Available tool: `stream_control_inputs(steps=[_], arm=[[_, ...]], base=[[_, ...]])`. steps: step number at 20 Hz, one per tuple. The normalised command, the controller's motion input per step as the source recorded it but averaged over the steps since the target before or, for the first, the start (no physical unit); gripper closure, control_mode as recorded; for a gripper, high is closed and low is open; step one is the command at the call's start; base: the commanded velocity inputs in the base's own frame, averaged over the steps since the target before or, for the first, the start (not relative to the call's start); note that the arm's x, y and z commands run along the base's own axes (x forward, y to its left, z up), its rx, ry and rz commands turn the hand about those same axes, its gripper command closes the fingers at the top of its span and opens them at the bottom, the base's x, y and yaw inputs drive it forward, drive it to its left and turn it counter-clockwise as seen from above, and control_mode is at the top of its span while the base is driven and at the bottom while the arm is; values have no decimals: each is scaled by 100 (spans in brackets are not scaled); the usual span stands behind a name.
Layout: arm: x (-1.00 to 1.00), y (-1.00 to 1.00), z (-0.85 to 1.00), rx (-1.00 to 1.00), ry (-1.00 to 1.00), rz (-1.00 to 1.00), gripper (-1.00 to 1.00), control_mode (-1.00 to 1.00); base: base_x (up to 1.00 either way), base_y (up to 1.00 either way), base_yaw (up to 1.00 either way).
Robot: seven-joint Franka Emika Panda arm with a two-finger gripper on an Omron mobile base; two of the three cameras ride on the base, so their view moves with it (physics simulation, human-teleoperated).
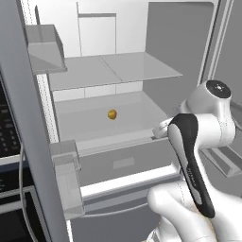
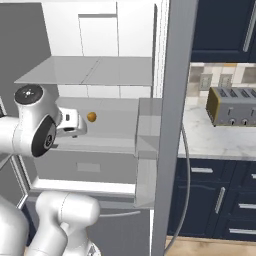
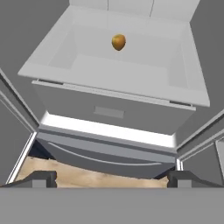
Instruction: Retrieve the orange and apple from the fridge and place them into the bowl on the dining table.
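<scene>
The fridge (image 1: pixel 118 71) stands with both doors open, white inside. A small round orange (image 1: pixel 112 114) lies alone on its lower white shelf, and I see the same orange (image 2: pixel 92 117) (image 3: pixel 118 42) from the other side and from the hand. My gripper (image 3: pixel 112 179) is open, its fingertips (image 3: pixel 41 178) wide apart with nothing between them. It hangs in front of the shelf's front edge, short of the orange. The white hand (image 2: pixel 70 124) sits in front of the fruit. The apple, the bowl and the dining table are out of view.
The left fridge door (image 1: pixel 28 118) carries bins (image 1: pixel 66 175); the right door's edge (image 2: pixel 172 125) and bin (image 2: pixel 147 130) are close by. A black oven (image 1: pixel 7 142) stands at left. A toaster (image 2: pixel 232 106) rests on the navy-cabinet counter at right. A glass shelf (image 2: pixel 90 70) overhangs the orange.
</scene>
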Motion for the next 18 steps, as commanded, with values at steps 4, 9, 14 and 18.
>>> stream_control_inputs(steps=[4,9,14,18], arm=[[47,24,-35,0,0,0,-100,-100],[53,21,-27,0,0,0,-100,-100],[51,21,-27,0,0,0,-100,-100],[50,19,-32,0,0,0,-100,-100]], base=[[0,0,0],[0,0,0],[0,0,0],[0,0,0]])
